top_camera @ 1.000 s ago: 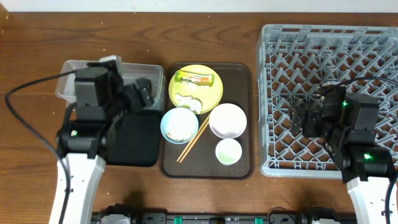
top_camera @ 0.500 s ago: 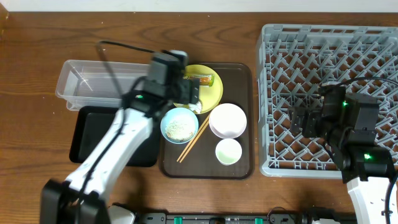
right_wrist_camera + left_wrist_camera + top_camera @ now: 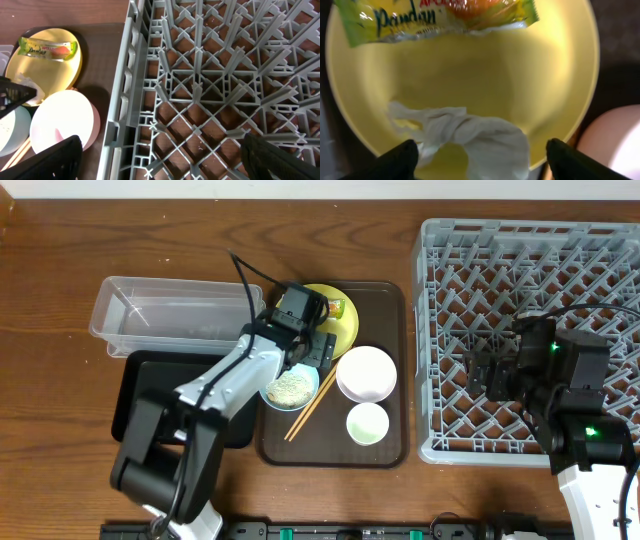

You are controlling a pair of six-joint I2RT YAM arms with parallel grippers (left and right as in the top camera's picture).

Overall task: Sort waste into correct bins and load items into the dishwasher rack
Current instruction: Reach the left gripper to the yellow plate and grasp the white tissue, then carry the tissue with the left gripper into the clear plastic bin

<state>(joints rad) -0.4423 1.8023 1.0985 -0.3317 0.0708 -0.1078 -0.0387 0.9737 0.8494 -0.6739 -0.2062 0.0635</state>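
My left gripper point(image 3: 312, 352) is open and low over the yellow-green plate point(image 3: 345, 325). In the left wrist view its fingers point(image 3: 480, 162) straddle the crumpled white tissue point(image 3: 470, 135) on the plate point(image 3: 530, 75). The snack wrapper point(image 3: 440, 17) lies at the plate's far side point(image 3: 330, 307). The light-blue bowl point(image 3: 290, 388) holds rice scraps. The white bowl point(image 3: 365, 373), the small white cup point(image 3: 367, 423) and the chopsticks point(image 3: 312, 405) sit beside it. My right gripper point(image 3: 485, 375) is open and empty over the grey dishwasher rack point(image 3: 530, 260), also in the right wrist view point(image 3: 160, 160).
The dishes stand on a brown serving tray point(image 3: 385, 450). A clear plastic tub point(image 3: 170, 317) and a black tray point(image 3: 150, 400) lie to the left of it. The rack point(image 3: 215, 75) holds nothing and fills the table's right side.
My left arm swung right from above the tub and black tray to the plate and came down around the tissue. The right arm has not moved.
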